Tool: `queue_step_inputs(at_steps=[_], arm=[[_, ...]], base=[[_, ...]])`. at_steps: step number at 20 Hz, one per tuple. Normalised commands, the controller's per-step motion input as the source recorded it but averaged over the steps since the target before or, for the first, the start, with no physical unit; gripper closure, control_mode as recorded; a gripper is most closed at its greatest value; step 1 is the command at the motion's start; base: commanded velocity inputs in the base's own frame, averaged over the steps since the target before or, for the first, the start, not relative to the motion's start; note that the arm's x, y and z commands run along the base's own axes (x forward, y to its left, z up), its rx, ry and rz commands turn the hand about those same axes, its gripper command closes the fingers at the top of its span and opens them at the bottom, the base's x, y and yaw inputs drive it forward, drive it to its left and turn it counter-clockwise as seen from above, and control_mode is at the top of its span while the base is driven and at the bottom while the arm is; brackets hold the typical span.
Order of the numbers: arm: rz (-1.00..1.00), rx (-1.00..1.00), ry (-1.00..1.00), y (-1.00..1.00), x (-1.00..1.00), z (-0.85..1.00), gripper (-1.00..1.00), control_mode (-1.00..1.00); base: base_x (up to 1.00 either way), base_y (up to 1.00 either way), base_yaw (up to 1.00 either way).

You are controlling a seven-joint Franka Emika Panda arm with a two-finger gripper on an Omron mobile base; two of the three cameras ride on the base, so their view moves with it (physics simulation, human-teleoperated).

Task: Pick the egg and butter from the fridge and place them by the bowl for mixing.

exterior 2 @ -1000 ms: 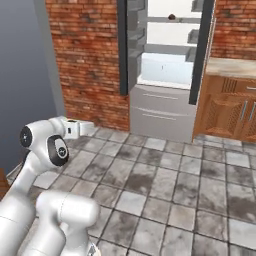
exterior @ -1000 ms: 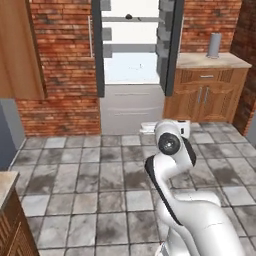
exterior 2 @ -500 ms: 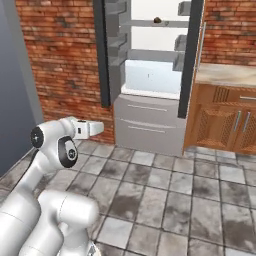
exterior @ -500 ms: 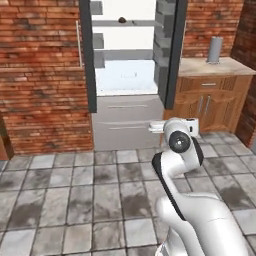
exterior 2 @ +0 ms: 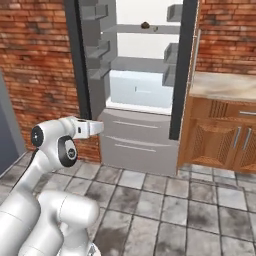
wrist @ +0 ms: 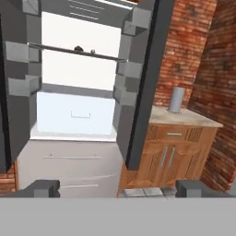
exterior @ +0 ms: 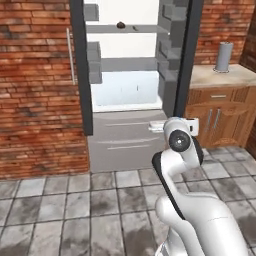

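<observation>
The gripper [wrist: 117, 189] has its jaws spread wide and holds nothing, pointing at the open fridge [exterior: 130, 75] from well back over the tiled floor [exterior 2: 165, 210]. High above and well beyond the jaws, on an upper shelf [wrist: 76, 51], a dark brown lump [wrist: 79, 48] sits with a tiny pale thing, probably the egg [wrist: 92, 51], just beside it. I cannot make out the butter. Right of the jaws, a grey cylinder [wrist: 175, 99] stands upright on the wooden cabinet's counter [wrist: 193, 120].
</observation>
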Motion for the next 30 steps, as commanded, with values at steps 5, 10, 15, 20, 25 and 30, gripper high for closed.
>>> queue_step_inputs(at_steps=[5,10,15,20,25,30], arm=[[0.00,0.00,0.00,0.00,0.00,0.00,-1.00,1.00],[0.00,0.00,0.00,0.00,0.00,0.00,-1.00,1.00],[0.00,0.00,0.00,0.00,0.00,0.00,-1.00,1.00],[0.00,0.00,0.00,0.00,0.00,0.00,-1.00,1.00],[0.00,0.00,0.00,0.00,0.00,0.00,-1.00,1.00],[0.00,0.00,0.00,0.00,0.00,0.00,-1.00,1.00]], base=[[1.00,0.04,-0.03],[1.00,0.06,0.00],[1.00,0.14,0.12],[0.86,0.10,0.15],[0.63,-0.10,0.02],[0.59,-0.10,0.00]])
